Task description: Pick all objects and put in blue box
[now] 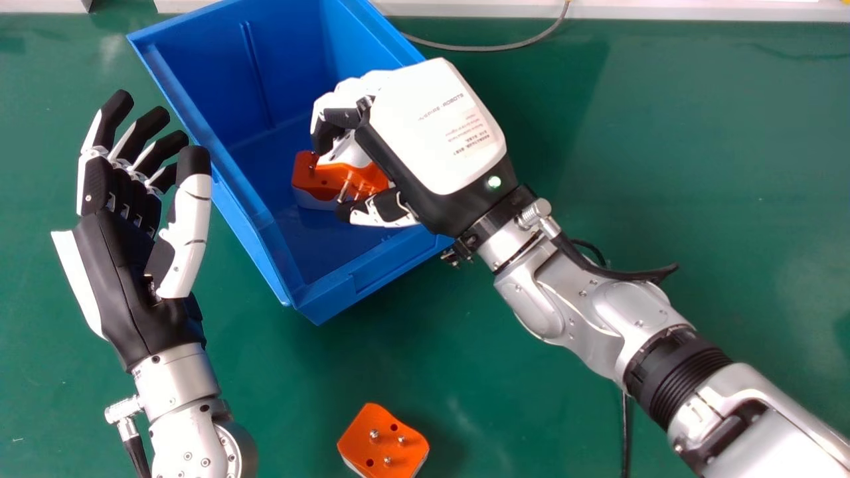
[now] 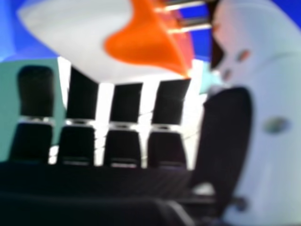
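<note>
Release risk: pins [image 2: 190, 29] on the held part are standing toward the thumb [image 1: 385, 211], so one could be catching there as the hand opens, tipping or dragging the part.
Withdrawal risk: knuckles or wrist could be knocking the near wall and shoving the whole container if the arm is leaving too low.
Blue plastic box [image 1: 211, 83]: it is sitting on the green surface [image 1: 664, 166], with one part inside its walls; whether that part is touching the floor, I cannot tell.
Orange-and-white block with metal pins [image 1: 325, 178]: it is lying within the blue box, between fingers and thumb.
Right robot hand [image 1: 435, 126]: it is reaching over the box's right wall, curling round that block and apparently gripping it.
Second orange-topped, white-sided block [image 1: 382, 447]: it is resting outside, on the robot's side of the box, well apart, waiting its turn.
Left robot hand [image 1: 116, 285]: it is hovering just left of the box, fingers relaxed and holding nothing.
</note>
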Robot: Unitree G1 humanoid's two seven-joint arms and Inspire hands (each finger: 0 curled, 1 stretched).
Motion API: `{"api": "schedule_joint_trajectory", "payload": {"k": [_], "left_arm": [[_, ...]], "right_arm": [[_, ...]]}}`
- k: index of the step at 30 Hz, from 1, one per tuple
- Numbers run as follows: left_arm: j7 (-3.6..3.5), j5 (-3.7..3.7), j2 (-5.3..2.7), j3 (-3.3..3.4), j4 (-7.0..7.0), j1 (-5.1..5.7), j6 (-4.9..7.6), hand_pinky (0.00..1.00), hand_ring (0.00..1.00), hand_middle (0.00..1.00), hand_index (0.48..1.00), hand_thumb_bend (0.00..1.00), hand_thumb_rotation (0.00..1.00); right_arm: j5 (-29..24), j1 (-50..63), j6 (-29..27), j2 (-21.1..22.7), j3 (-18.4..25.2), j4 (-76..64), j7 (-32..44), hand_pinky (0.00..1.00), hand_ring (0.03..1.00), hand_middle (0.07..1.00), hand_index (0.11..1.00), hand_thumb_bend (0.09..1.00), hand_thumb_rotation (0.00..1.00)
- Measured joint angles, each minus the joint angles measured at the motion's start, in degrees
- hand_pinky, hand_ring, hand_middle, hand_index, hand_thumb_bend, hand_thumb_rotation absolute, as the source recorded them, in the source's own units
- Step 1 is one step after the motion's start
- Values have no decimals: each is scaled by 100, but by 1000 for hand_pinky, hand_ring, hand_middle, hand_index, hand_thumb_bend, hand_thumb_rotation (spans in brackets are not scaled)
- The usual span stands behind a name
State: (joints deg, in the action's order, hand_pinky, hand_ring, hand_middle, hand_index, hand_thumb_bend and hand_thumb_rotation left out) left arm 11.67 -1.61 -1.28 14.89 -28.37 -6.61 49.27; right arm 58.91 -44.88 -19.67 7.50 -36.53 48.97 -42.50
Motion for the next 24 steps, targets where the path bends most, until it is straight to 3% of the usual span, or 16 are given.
{"api": "schedule_joint_trajectory", "payload": {"k": [5, 6, 8, 9, 11, 14, 24], "left_arm": [[0, 1, 1, 1, -7, -6, 5, 644, 706, 763, 813, 624, 411], [0, 1, 1, 1, -7, -7, 5, 644, 706, 762, 813, 625, 411], [0, 2, 0, -3, -7, -13, 4, 644, 706, 762, 813, 625, 411], [0, 1, 0, -3, -7, -18, 4, 645, 707, 762, 812, 625, 412], [0, 1, 0, -3, -6, -19, 4, 645, 707, 762, 812, 625, 412], [1, 3, 1, -2, -7, -21, 3, 647, 708, 763, 813, 621, 407], [-15, -5, 3, 0, -40, -49, 6, 648, 709, 764, 816, 615, 400]], "right_arm": [[42, 4, 326, 107, -71, -369, 194, 335, 476, 544, 479, 495, 0], [50, 5, 390, 121, -91, -439, 214, 393, 533, 598, 537, 568, 2], [74, 13, 459, 134, -127, -510, 236, 393, 533, 598, 537, 568, 2], [107, 24, 520, 140, -142, -551, 243, 458, 600, 661, 600, 639, 22], [141, 37, 583, 141, -145, -613, 244, 458, 600, 661, 600, 639, 22], [141, 58, 658, 140, -144, -685, 263, 585, 724, 776, 709, 751, 63], [130, 104, 679, 143, -140, -906, 345, 782, 913, 941, 872, 893, 117]]}}
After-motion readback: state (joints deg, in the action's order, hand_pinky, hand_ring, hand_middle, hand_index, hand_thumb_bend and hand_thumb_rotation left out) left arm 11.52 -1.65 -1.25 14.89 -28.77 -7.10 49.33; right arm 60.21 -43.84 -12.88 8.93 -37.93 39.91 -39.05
